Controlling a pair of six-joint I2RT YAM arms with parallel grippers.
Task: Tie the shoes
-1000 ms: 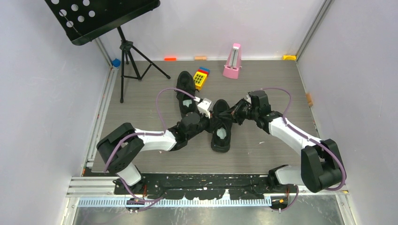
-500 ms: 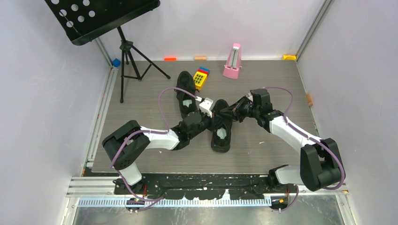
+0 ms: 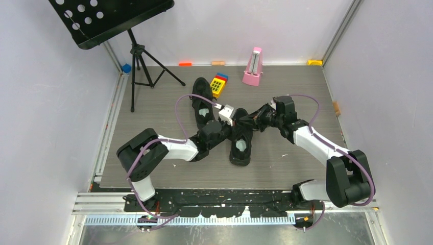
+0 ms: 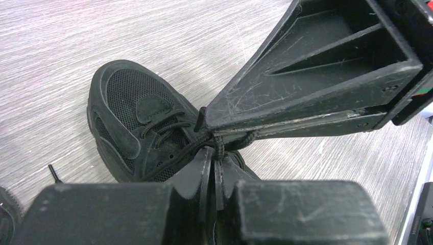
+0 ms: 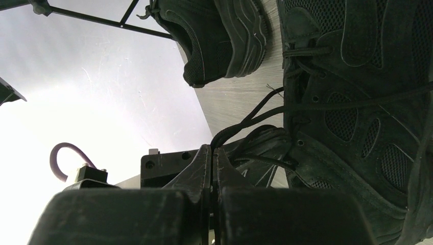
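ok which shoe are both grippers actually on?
The nearer shoe, right of its twin: left gripper and right gripper are both shut on its laces. The other shoe, farther back beside the yellow toy, has no gripper on it.

The laces are too thin to be traced from above; the music stand is cut off there, the near shoe in the right wrist view.

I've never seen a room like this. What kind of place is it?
Probably a robot lab booth: plain white walls around a grey wood-grain table, two white-and-black robot arms bolted at its edge, a pink metronome as prop.
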